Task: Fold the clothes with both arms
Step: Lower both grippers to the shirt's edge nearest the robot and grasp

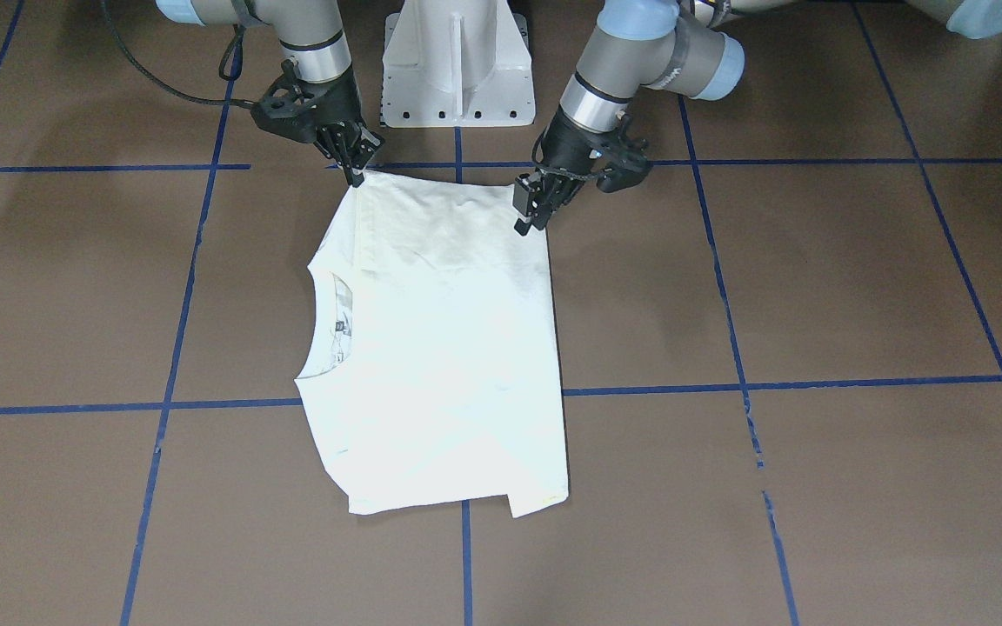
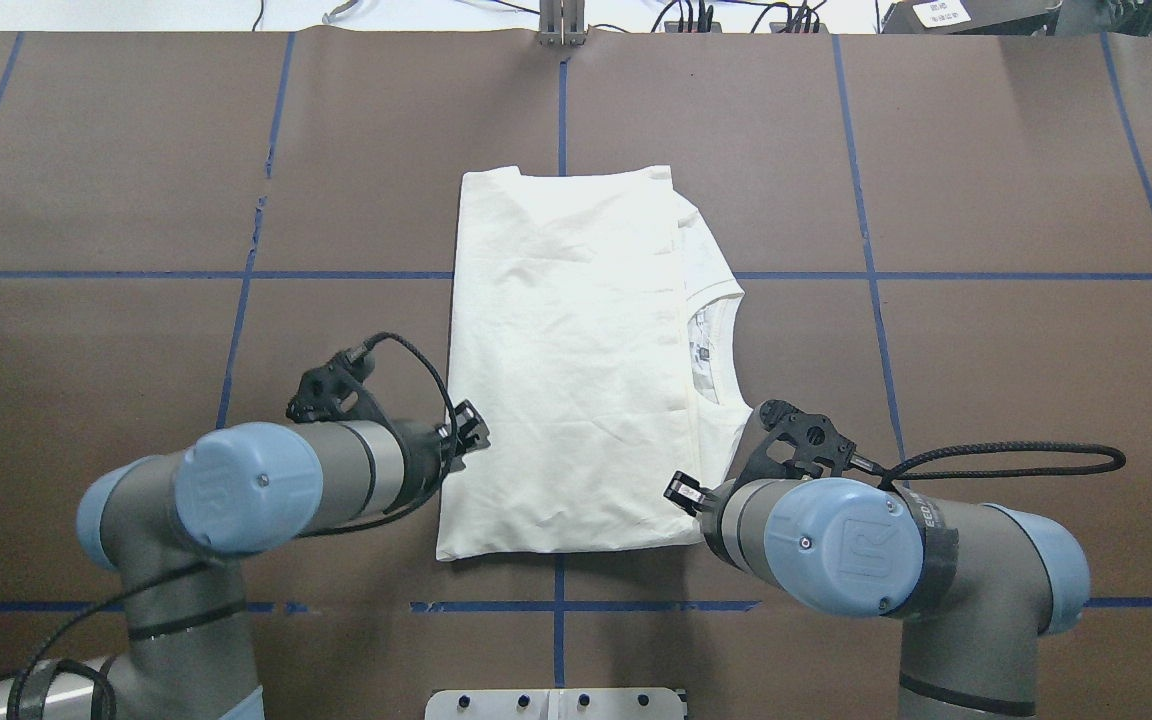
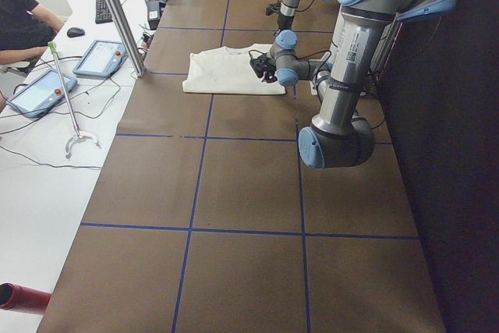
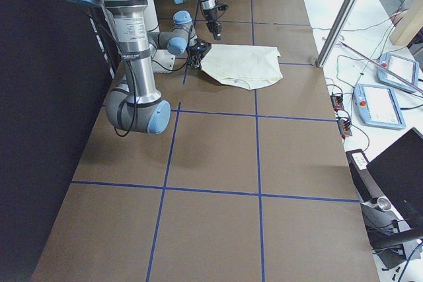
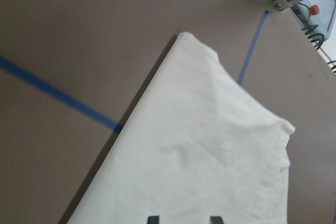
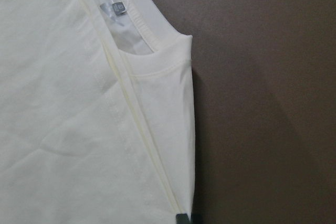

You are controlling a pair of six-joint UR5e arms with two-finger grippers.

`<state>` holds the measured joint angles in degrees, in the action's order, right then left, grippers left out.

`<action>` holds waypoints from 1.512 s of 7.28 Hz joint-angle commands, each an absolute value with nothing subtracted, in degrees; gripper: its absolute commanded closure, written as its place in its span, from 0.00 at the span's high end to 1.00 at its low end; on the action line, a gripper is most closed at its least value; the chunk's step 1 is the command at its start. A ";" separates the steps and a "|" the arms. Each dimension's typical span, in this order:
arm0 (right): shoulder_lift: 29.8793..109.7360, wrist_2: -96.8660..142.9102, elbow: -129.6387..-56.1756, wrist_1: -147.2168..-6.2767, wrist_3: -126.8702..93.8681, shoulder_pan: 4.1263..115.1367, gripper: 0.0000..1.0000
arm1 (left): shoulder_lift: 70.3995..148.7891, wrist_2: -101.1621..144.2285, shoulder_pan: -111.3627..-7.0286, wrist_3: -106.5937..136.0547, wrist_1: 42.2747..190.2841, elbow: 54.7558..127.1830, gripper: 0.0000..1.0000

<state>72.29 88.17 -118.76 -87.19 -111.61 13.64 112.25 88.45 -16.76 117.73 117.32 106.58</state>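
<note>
The clothes are one cream-white T-shirt (image 1: 440,348) (image 2: 576,370), folded into a tall rectangle, plain side up, flat on the brown table. Its collar (image 2: 706,345) with a small label points toward my right arm's side. My left gripper (image 1: 530,217) (image 2: 471,428) hovers over the shirt's near corner, and the left wrist view shows its fingertips (image 5: 152,219) apart above the cloth (image 5: 210,161), so it is open. My right gripper (image 1: 353,176) (image 2: 681,490) sits at the other near corner. In the right wrist view its tips (image 6: 182,219) are close together at the shirt's edge (image 6: 189,129), shut on it.
The white flanged pedestal (image 1: 456,61) stands just behind the shirt between the arms. Blue tape lines (image 2: 336,275) grid the table. An aluminium post (image 2: 561,25) rises at the far edge. Cables and tablets (image 3: 101,56) are beyond that edge.
</note>
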 commanded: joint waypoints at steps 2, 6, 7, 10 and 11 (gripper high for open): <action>72.33 88.24 -118.92 -87.19 -111.62 13.54 0.00 | 112.06 86.13 -10.46 121.20 108.13 107.40 0.43; 72.33 88.15 -119.00 -87.19 -111.71 13.54 0.00 | 112.06 86.31 -10.46 121.11 104.24 108.02 0.47; 72.33 88.15 -119.00 -87.19 -111.62 13.62 0.00 | 112.23 86.31 -10.55 121.11 104.24 108.37 0.47; 72.42 88.15 -118.92 -87.19 -111.71 13.62 0.00 | 112.15 86.40 -9.85 121.20 101.16 109.25 0.47; 72.42 88.15 -119.00 -87.19 -111.71 13.54 0.00 | 111.97 86.40 -9.84 121.11 101.16 109.07 0.47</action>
